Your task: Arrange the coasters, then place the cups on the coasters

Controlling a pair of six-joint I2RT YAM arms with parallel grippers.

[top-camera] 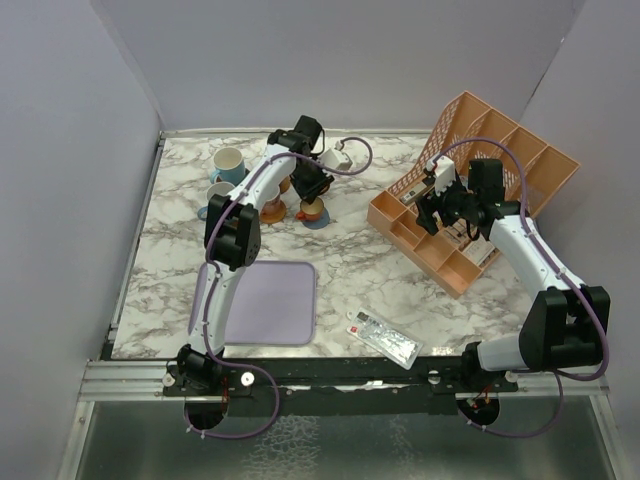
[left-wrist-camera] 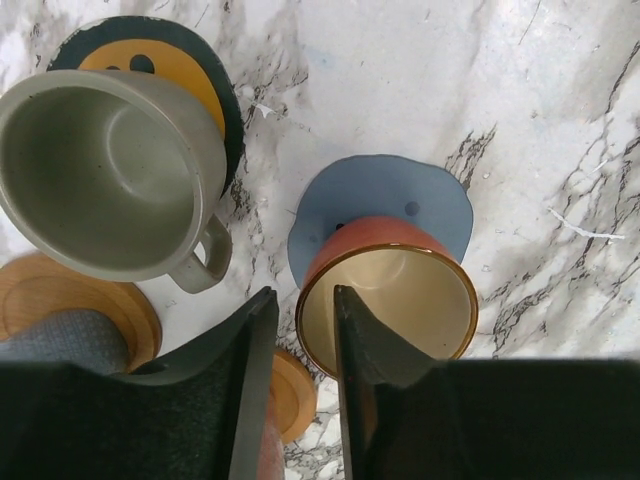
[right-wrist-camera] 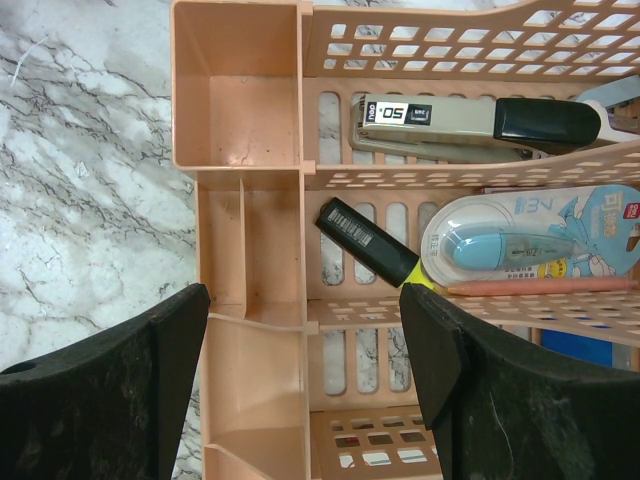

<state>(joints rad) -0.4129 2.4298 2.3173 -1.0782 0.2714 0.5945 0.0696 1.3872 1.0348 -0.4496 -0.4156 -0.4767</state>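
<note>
Left end effector (left-wrist-camera: 302, 295) slightly spread, straddling rim of orange cup (left-wrist-camera: 400, 290); cup stands on grey-blue coaster (left-wrist-camera: 400, 190), so likely letting go; right end effector (right-wrist-camera: 305, 295) spread wide, empty, parked over organiser (right-wrist-camera: 240, 90), probably clear of work; only left wrist view shows rim gap; only top view shows light blue cup (top-camera: 228, 162) far left on worktop (top-camera: 350, 260).

My left arm (top-camera: 238, 228) stretches far forward and bends to the right at its end. My left gripper (left-wrist-camera: 302, 292) points down, its two fingers just a little apart. My right arm (top-camera: 527, 248) bends over to the left. My right gripper (right-wrist-camera: 305, 290) points slantwise down to the left, fingers wide apart.
</note>
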